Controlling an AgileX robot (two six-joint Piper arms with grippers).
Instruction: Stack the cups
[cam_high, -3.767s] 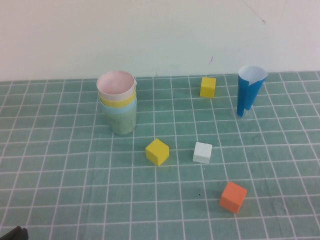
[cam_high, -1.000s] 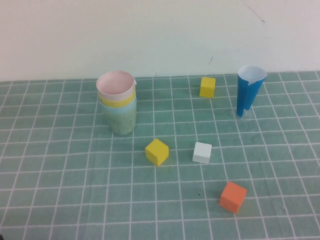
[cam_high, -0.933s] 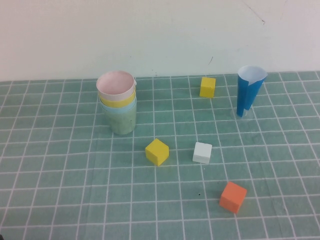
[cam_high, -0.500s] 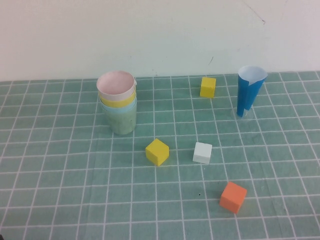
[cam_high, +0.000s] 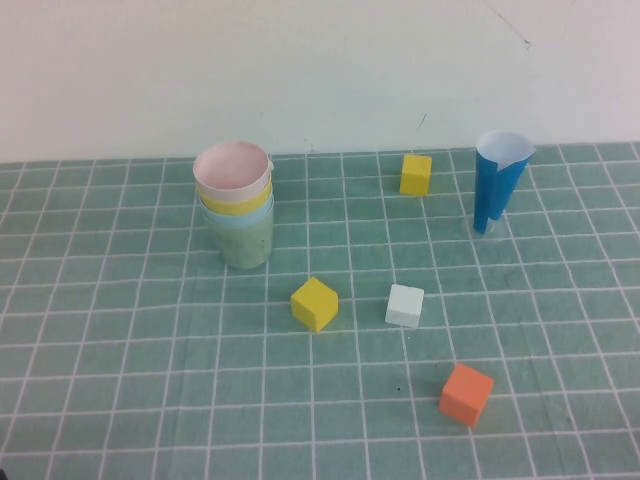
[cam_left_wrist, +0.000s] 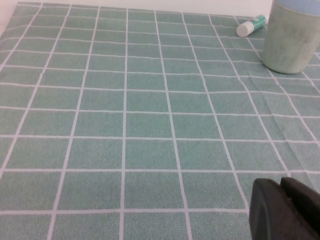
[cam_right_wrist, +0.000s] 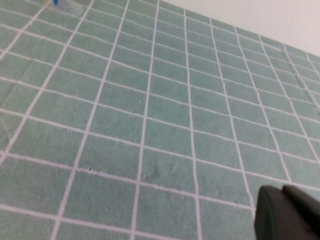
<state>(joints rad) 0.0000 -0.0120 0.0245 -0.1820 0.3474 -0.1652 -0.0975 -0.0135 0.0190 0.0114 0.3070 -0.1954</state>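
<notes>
The four cups stand nested in one upright stack (cam_high: 236, 210) at the back left of the mat: sage green cup (cam_high: 245, 243) at the bottom, then light blue, then yellow, with the pink cup (cam_high: 232, 169) on top. The left wrist view shows the green cup's side (cam_left_wrist: 290, 42) far across the mat. My left gripper (cam_left_wrist: 280, 185) is shut and empty, high over bare mat and well away from the stack. My right gripper (cam_right_wrist: 283, 193) is shut and empty over bare mat. Neither gripper shows in the high view.
A tall dark blue cone (cam_high: 497, 180) stands at the back right. Yellow cubes (cam_high: 415, 173) (cam_high: 315, 303), a white cube (cam_high: 405, 305) and an orange cube (cam_high: 466, 393) lie on the green grid mat. A small white and teal tube (cam_left_wrist: 250, 26) lies beside the stack.
The dark tip of my left gripper at the high view's bottom left corner has drawn back out of sight. The stack and cubes have not moved.
</notes>
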